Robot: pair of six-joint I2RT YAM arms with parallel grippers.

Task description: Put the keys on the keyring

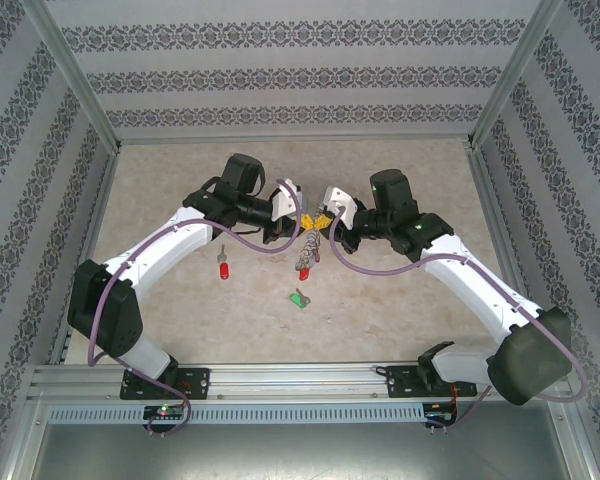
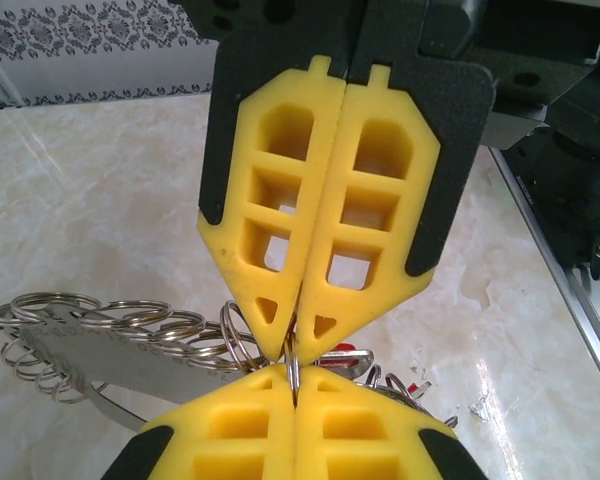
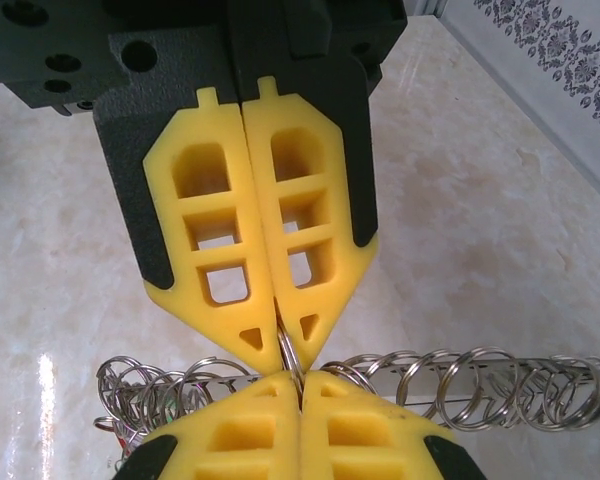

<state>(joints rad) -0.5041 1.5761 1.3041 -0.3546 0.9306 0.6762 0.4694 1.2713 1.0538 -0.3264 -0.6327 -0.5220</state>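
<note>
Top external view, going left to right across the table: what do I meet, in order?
The red-tagged key lying loose on the table → left end effector → keyring hanging between the two arms → right end effector.

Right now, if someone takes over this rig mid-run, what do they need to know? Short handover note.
Left gripper: shut on the keyring, pinching its wire at the tips.
Right gripper: shut on the same wire, tip to tip with the left.
Keyring is held between the arms, small rings bunched to either side.
One red-tagged key lies loose on the table near the left arm. A second red tag sits below the hanging cluster; loose or strung, I cannot tell.
Done: keyring gripped. Left: thread the keys on.
</note>
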